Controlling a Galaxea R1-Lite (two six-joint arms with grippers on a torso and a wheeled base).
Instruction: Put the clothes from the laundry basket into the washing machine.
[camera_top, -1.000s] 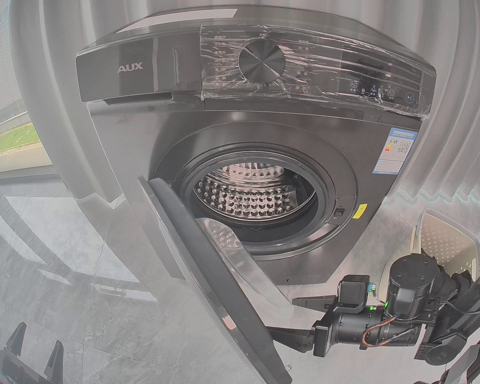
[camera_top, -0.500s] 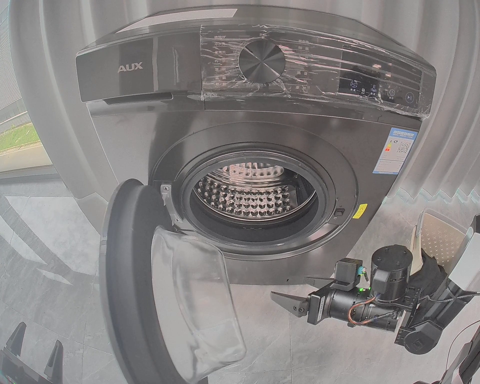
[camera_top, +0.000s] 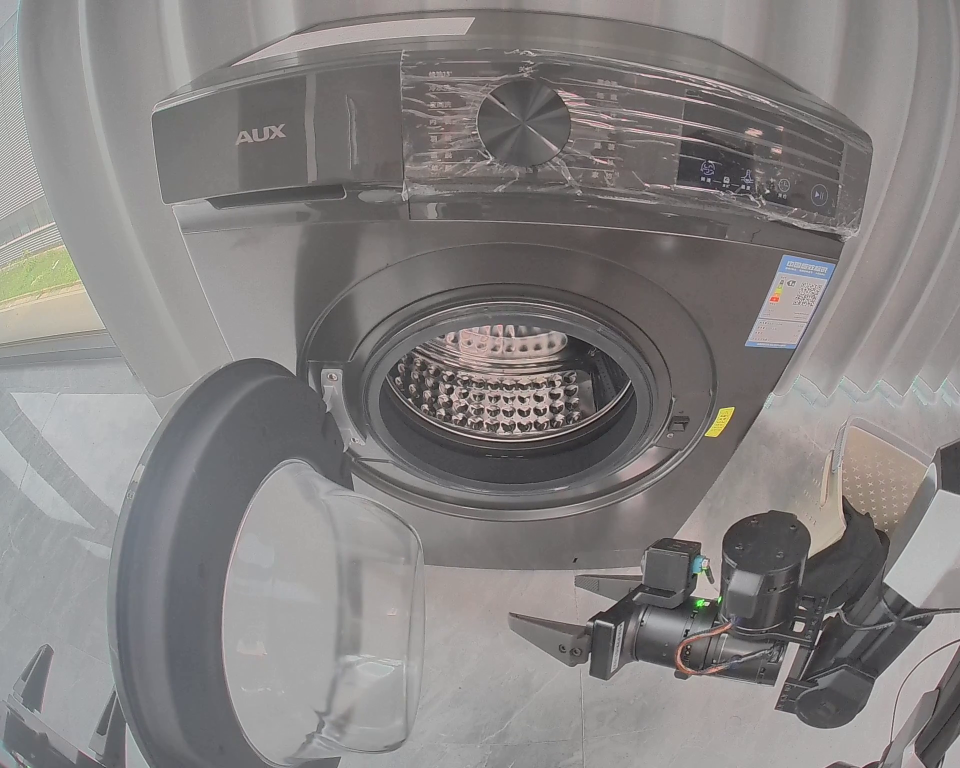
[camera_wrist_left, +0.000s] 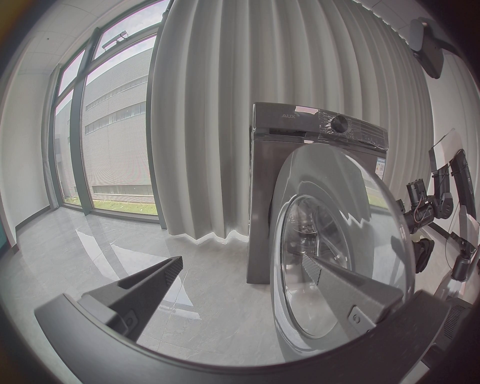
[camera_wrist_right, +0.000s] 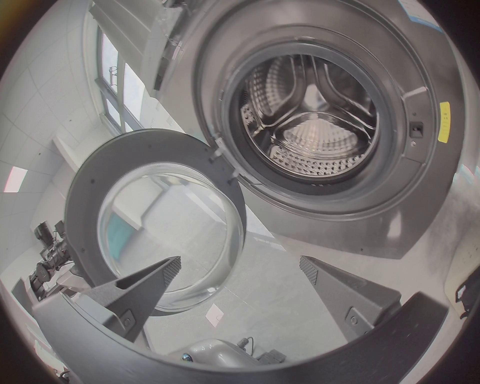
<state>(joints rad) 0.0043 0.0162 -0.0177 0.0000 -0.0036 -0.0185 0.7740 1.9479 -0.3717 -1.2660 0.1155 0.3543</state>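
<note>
Head view | washing machine (camera_top: 270, 270) door (camera_top: 185, 500) stands wide open | right pincer (camera_top: 546, 602) agape, empty, near laundry basket (camera_top: 882, 478) | left pincer (camera_wrist_left: 241, 261) agape, empty.

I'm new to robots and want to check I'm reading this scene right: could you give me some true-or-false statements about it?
1. The washing machine has its door wide open. True.
2. Clothes lie in the drum. False: only bare metal shows inside.
3. The right gripper holds a garment. False: it is open and holds nothing.
4. The laundry basket stands on the robot's right. True.
</note>
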